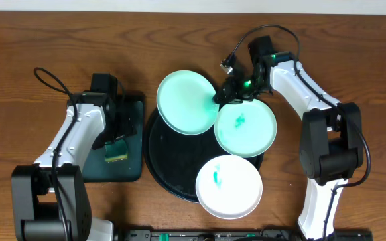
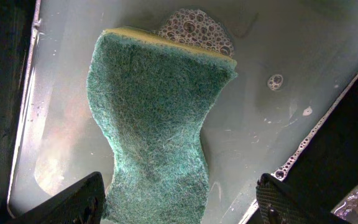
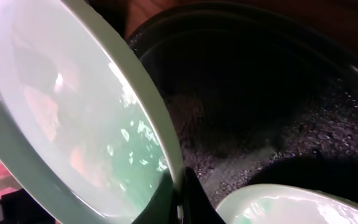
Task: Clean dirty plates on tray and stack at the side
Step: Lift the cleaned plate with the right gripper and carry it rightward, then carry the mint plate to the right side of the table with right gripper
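My right gripper (image 1: 224,96) is shut on the right rim of a pale mint plate (image 1: 186,102), which is tilted over the upper left of the round black tray (image 1: 154,157). In the right wrist view the fingers (image 3: 179,193) pinch that plate's rim (image 3: 73,112) above the wet tray (image 3: 260,112). A second mint plate (image 1: 246,127) with a teal smear lies just right of it. A white plate (image 1: 228,186) with a teal smear overhangs the tray's front edge. My left gripper (image 2: 182,194) stands open, its fingers either side of a green sponge (image 2: 154,124).
The sponge (image 1: 116,150) lies in a dark green rectangular tray (image 1: 134,167) left of the black one, on a wet bottom (image 2: 291,50) with soap bubbles (image 2: 194,25). Bare wood tabletop (image 1: 374,80) lies to the far right, behind both arms.
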You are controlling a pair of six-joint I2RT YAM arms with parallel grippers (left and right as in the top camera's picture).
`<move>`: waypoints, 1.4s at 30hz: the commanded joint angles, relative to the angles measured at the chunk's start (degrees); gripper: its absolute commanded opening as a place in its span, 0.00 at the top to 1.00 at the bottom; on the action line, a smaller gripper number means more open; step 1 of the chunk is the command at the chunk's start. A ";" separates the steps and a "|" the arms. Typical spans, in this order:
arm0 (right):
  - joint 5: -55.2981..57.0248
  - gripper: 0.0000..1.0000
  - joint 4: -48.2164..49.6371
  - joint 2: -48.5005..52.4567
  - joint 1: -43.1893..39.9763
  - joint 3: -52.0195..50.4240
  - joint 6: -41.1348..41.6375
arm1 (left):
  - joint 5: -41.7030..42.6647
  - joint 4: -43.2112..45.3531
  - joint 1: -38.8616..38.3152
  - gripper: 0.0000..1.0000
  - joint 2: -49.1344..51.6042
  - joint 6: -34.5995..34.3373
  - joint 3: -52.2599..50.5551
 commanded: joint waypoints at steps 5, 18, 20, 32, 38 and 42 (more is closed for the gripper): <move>9.11 0.98 -0.87 -5.99 1.11 1.09 -1.33 | 0.52 -0.13 0.20 0.21 -0.11 0.04 -0.52; 40.22 0.99 -3.98 -13.88 10.23 1.09 -2.19 | 0.52 -0.11 0.20 0.21 -0.11 0.07 -0.52; 46.07 0.99 -4.42 -14.32 12.00 1.09 -2.19 | 0.52 -0.11 0.20 0.21 -0.11 0.07 -0.52; 82.44 0.99 -4.07 -16.22 27.47 1.09 -3.23 | 0.52 -0.09 0.20 0.21 -0.11 0.07 -0.52; 99.80 0.99 -4.00 -16.26 34.10 1.09 -3.21 | 0.52 -0.07 0.20 0.21 -0.11 0.07 -0.52; 108.32 0.99 -2.95 -16.26 37.51 1.09 -3.23 | 0.52 0.09 0.20 0.21 -0.11 0.07 -0.52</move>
